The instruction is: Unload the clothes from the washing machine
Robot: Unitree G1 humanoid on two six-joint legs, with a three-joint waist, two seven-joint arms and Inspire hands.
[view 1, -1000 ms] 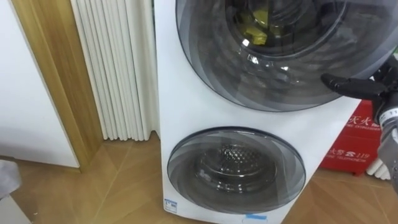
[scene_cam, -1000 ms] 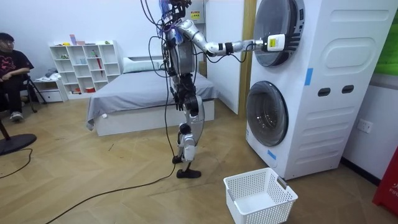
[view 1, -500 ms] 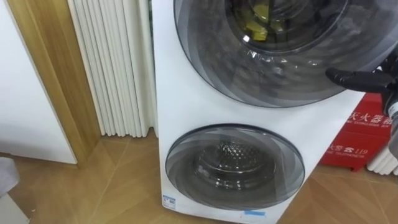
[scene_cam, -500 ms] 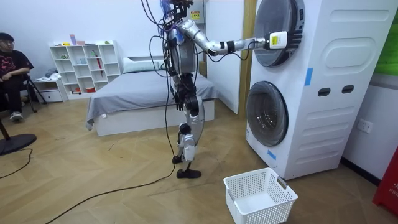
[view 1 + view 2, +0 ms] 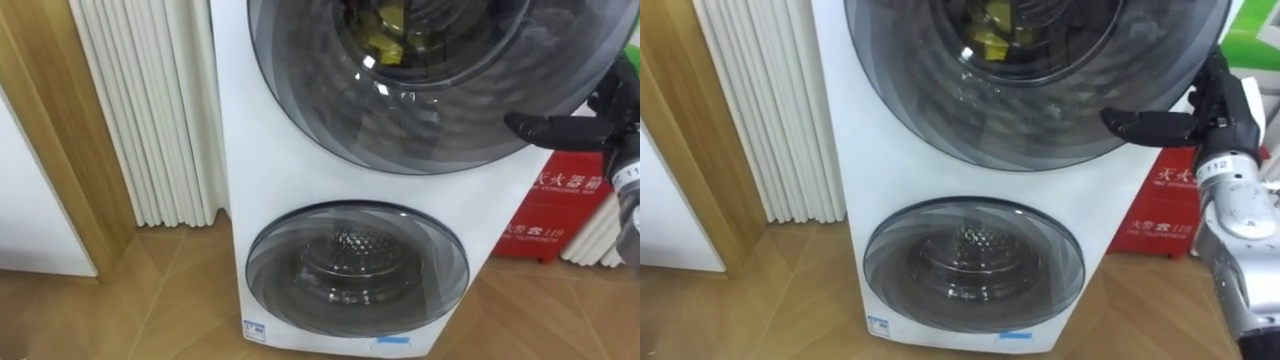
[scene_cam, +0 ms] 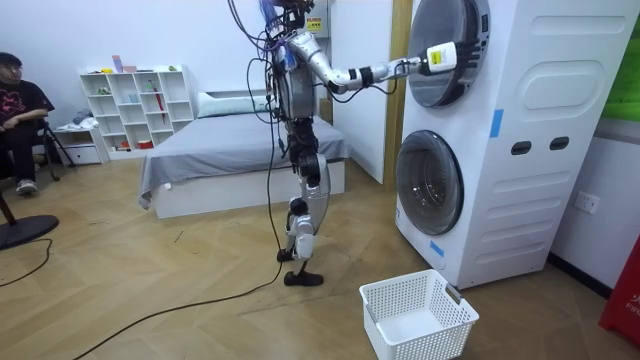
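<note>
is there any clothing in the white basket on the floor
No, the white basket on the floor beside the washing machine shows just its bare mesh inside.

You have little legible print here. The red box (image 5: 556,205) just beside the washing machine (image 5: 260,150) carries white characters and a short number across its front. A small blue-and-white sticker (image 5: 254,329) sits at the lower left corner of the machine's front, and a blue label (image 5: 392,343) sits at its bottom edge. The print on both is too small to make out. In the room view a blue strip (image 6: 495,122) marks the machine's side, with no lettering you can tell.
</note>
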